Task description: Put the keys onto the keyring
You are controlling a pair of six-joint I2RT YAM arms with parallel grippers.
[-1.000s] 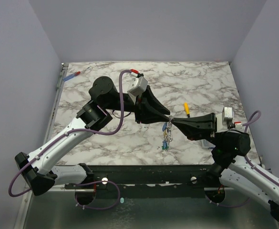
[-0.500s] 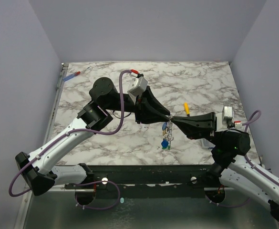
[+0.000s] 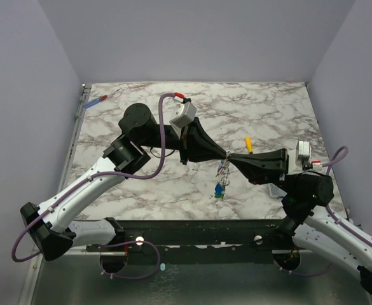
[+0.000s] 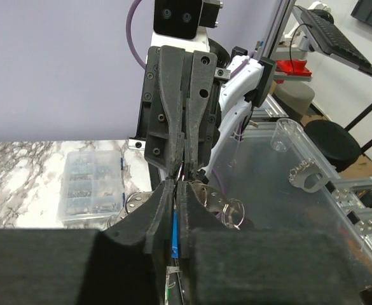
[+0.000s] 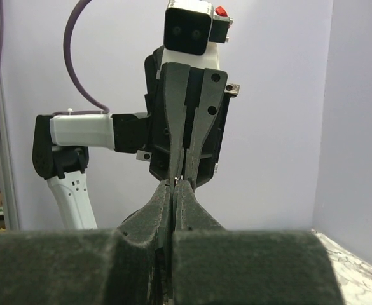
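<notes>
Several keys (image 3: pixel 219 187) already hang bunched on the keyring (image 3: pixel 224 167) just below my left gripper (image 3: pixel 225 155) and right gripper (image 3: pixel 232 158), both pinched shut tip to tip on it, so little seems left.

Top view bright and even, the light diffuse from above; the arms cast only soft, faint shadows on the table (image 3: pixel 268 108); no glare; focus sharp throughout, though the keys (image 3: pixel 219 189) are too small to resolve. Left wrist view: the left gripper (image 4: pixel 176 188) is blurred, its pads (image 4: pixel 58 267) near black; the room behind is bright, with sheen on a clear panel (image 4: pixel 281 190). Right wrist view: the right gripper (image 5: pixel 173 185) is soft and dark; the wall (image 5: pixel 275 95) is evenly lit.
</notes>
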